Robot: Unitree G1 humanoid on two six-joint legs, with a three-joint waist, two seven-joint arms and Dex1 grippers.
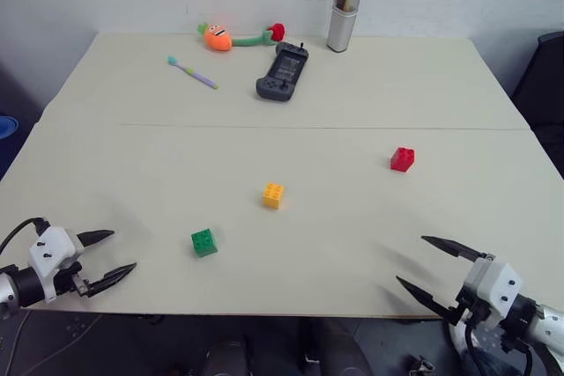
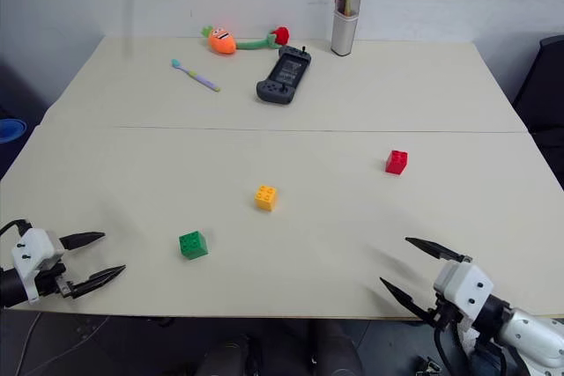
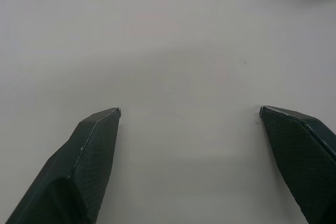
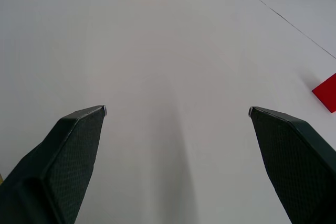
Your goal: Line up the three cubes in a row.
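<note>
Three cubes unaligned: green cube (image 1: pixel 204 242) near-left of yellow-orange cube (image 1: pixel 273 195), red cube (image 1: pixel 403 158) far-right of it. Left gripper (image 1: pixel 113 254) and right gripper (image 1: pixel 432 267) spread, empty. Next: first pick, probably green.

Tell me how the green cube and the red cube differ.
The green cube sits near the table's front edge, close to the left pincer; the red cube lies farther back, on the right. Their colours differ. Both are small studded bricks, resting upright and untouched.
</note>
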